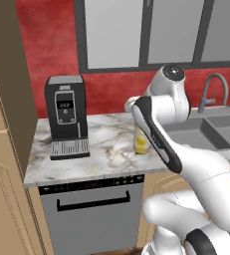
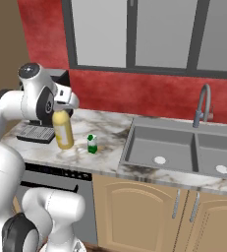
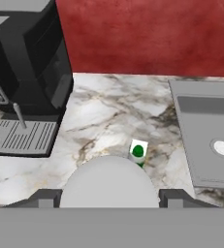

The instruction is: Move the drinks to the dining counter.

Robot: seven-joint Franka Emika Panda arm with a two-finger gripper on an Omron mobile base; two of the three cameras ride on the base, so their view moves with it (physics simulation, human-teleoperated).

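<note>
My gripper [image 2: 61, 110] is shut on the neck of the yellow bottle [image 2: 63, 130], one of the drinks, over the marble worktop [image 2: 110, 129]. In the hand view the bottle's white cap [image 3: 108, 180] sits between the two fingertips [image 3: 45, 198]. The arm covers much of the yellow bottle [image 1: 140, 142] in the left base view. I cannot tell whether the bottle rests on the worktop or hangs just above it. A small green-and-white carton [image 2: 92, 144] [image 3: 138, 152] stands upright on the worktop just to the bottle's right. The dining counter is out of view.
A black coffee machine [image 1: 65, 117] [image 3: 21, 72] stands at the worktop's left end, close to the arm. A grey double sink [image 2: 179, 150] with a curved faucet [image 2: 203, 106] lies to the right. A dishwasher front [image 1: 91, 209] sits below the worktop.
</note>
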